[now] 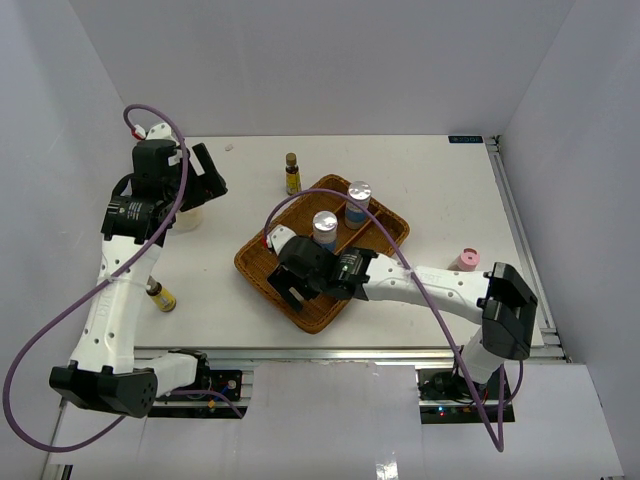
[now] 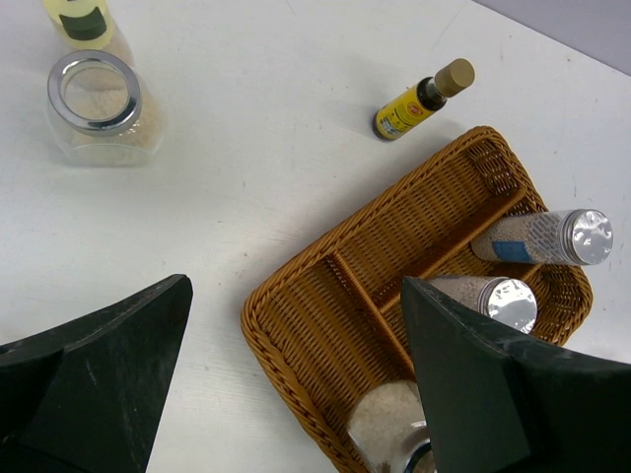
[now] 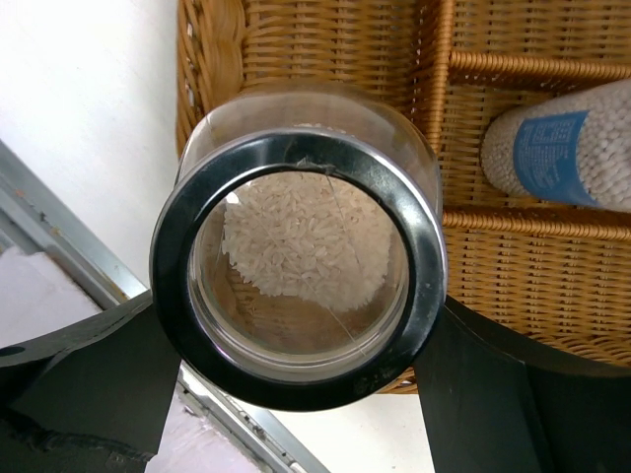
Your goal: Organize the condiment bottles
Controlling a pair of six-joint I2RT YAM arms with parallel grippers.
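Note:
My right gripper is shut on a squat silver-lidded glass jar of rice, low in the near-left compartment of the brown woven tray. That jar also shows in the left wrist view. Two silver-capped blue-labelled cylinders stand in the tray. My left gripper is open and empty, above the table left of the tray. A second glass jar and a small yellowish bottle stand beneath it. One amber bottle stands behind the tray.
Another amber bottle stands by the left arm near the front edge. A pink-capped bottle stands right of the tray. White walls close in the table at the back and both sides. A metal rail runs along the front edge.

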